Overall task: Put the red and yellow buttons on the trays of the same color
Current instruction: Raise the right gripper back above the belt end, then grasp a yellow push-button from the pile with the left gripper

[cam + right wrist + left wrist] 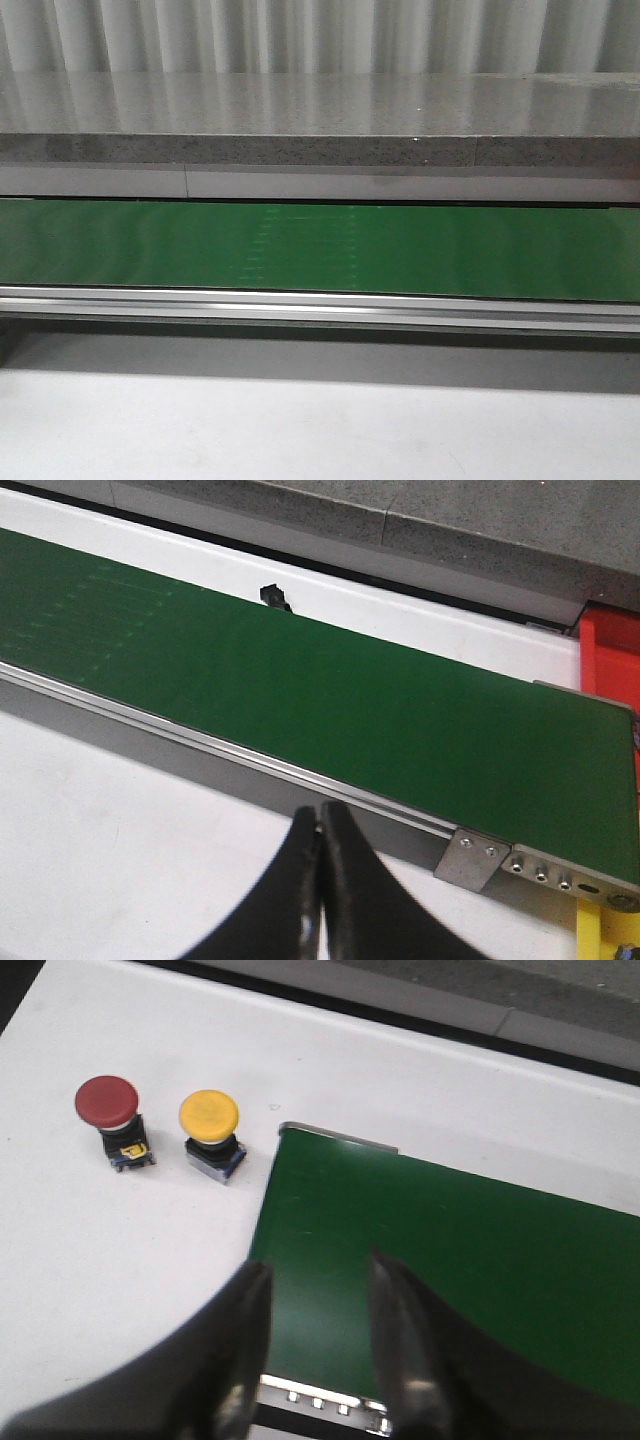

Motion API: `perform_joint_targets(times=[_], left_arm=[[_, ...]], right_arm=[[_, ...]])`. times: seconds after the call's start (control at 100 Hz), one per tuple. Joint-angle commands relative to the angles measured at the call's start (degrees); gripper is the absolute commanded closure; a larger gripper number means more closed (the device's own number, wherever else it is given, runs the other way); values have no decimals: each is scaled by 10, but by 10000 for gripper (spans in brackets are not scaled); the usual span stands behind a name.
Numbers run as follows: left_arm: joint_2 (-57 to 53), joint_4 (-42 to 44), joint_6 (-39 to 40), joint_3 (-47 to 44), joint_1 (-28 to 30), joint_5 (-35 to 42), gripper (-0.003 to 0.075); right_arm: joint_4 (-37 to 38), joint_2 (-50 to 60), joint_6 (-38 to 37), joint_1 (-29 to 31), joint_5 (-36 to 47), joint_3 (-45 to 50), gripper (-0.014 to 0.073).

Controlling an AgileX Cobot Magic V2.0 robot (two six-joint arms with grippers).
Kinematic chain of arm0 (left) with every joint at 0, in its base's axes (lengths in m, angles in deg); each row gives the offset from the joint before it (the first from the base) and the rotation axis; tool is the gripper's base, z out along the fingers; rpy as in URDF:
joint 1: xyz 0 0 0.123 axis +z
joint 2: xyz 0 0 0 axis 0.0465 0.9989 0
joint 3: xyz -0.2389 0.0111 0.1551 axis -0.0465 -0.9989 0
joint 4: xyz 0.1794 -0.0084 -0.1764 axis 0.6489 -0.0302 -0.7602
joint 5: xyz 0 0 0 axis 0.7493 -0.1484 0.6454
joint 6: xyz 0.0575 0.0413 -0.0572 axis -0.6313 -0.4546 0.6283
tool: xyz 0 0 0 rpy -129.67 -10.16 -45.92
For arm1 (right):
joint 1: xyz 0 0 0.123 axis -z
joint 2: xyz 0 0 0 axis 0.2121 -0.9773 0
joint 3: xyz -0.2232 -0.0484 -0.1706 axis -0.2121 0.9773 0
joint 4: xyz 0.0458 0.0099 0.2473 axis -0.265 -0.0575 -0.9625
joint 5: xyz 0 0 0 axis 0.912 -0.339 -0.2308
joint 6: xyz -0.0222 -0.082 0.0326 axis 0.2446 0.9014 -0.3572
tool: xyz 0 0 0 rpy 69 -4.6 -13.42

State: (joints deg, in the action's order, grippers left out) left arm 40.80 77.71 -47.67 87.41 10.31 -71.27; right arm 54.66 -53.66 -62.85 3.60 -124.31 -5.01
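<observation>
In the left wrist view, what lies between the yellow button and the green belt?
Only bare white table. The yellow button stands a short way off the green belt, apart from its edge; the left wrist view shows it.

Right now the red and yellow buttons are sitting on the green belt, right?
Not quite. In the left wrist view the red button and yellow button sit on the white table, beside the end of the green belt, not on it.
</observation>
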Motion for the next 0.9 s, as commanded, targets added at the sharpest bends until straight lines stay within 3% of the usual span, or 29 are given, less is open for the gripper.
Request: perform_joint_targets(times=[0.0,0.07,0.28,0.57,0.89], left_arm=[[40,-6,6,47,18,19,241],[75,-7,10,72,25,13,192],[212,-7,84,175,48,-61,221],[369,-6,244,310,56,-162,223],[454,-1,322,401,58,-179,224]], right_arm=[[0,-6,4,-1,39,-12,659],[0,-6,4,-1,39,-12,659],[0,-6,4,-1,39,-12,659],[0,-6,4,-1,39,-12,659],[0,-6,4,-1,39,-12,659]])
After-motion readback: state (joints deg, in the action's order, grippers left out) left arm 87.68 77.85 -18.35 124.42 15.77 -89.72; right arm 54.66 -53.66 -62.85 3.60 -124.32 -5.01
